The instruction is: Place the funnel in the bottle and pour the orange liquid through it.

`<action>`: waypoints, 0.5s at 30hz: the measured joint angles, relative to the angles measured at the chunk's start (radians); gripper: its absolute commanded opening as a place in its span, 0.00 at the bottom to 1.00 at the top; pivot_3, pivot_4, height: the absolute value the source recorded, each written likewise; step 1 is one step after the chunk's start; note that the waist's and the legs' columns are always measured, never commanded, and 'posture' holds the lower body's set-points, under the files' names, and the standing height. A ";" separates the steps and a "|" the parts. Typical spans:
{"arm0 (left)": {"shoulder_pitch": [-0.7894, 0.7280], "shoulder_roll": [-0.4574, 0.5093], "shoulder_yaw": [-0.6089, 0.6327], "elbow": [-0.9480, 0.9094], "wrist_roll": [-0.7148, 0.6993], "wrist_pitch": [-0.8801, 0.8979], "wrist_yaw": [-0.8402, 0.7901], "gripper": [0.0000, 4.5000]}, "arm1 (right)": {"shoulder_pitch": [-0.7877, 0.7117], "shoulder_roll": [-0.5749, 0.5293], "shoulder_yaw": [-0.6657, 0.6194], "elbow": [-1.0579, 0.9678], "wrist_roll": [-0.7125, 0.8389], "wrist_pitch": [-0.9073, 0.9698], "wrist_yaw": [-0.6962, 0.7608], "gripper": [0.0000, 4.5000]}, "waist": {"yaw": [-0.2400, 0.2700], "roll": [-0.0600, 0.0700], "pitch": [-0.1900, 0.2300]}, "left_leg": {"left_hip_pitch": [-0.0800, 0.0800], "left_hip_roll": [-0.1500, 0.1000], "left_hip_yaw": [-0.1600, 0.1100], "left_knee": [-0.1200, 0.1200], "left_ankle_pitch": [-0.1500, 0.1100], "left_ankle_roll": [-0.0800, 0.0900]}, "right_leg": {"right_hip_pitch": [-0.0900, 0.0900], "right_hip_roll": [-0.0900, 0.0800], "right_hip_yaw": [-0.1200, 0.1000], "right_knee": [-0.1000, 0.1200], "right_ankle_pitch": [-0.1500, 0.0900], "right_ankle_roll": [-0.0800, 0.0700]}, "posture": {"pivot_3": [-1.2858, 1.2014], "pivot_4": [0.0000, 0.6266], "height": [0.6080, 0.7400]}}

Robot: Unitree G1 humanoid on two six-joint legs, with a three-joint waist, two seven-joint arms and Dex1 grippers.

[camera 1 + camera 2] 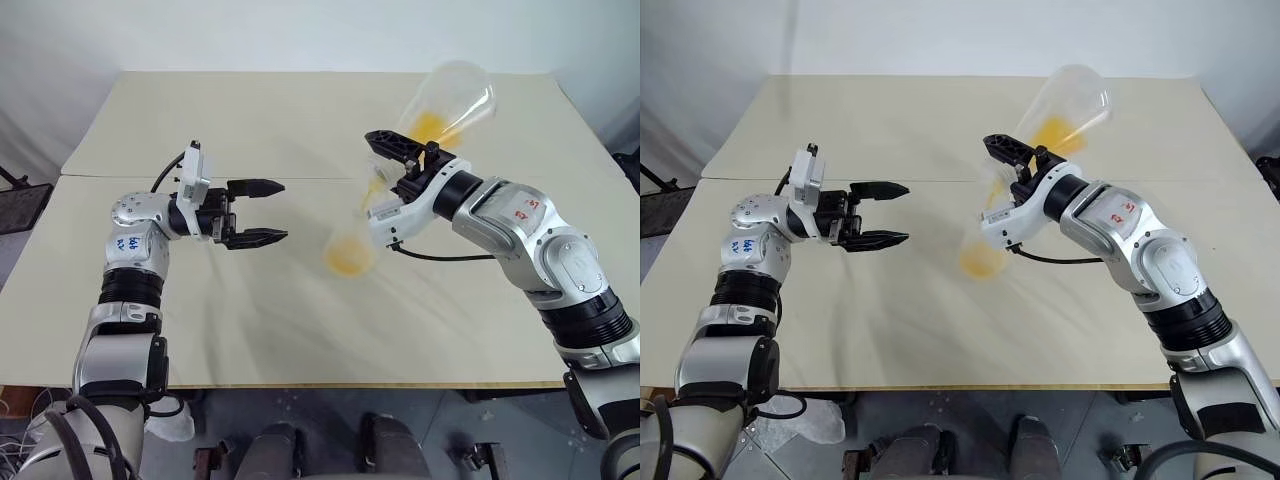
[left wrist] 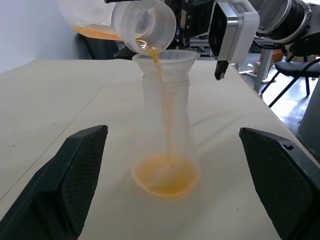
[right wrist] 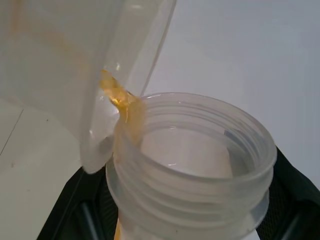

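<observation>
The bottle (image 2: 166,125) stands upright on the table with the clear funnel (image 2: 165,59) seated in its neck. My right gripper (image 1: 388,165) is shut on the neck of a second clear flask (image 1: 448,100), which it holds tilted mouth-down over the funnel. Orange liquid (image 2: 163,85) runs in a thin stream from that flask's mouth (image 3: 192,165) through the funnel. It collects as a shallow pool (image 1: 347,260) in the bottle's base, and more of it sits in the tilted flask (image 1: 430,125). My left gripper (image 1: 262,212) hovers open just left of the bottle, pointing at it.
The beige table (image 1: 250,120) is made of two boards with a seam running across behind the grippers. Its front edge lies close to me. A black chair (image 2: 300,55) stands beyond the table's right-hand edge in the left wrist view.
</observation>
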 measured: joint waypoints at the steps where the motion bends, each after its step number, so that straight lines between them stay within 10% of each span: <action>1: 0.000 0.000 0.000 0.000 0.000 0.001 0.000 1.00 | -0.003 0.000 0.000 0.000 0.000 -0.001 0.000 0.63 | 0.000 0.000 0.000 | 0.000 0.000 0.000 0.000 0.000 0.000 | 0.000 0.000 0.000 0.000 0.000 0.000 | 0.52 0.24 1.00; 15: -0.022 0.001 0.005 0.018 -0.001 0.002 0.000 1.00 | -0.020 0.000 0.000 0.008 -0.009 -0.024 -0.002 0.63 | 0.000 0.000 0.000 | 0.000 0.000 0.000 0.000 0.000 0.000 | 0.000 0.000 0.000 0.000 0.000 0.000 | 0.52 0.24 1.00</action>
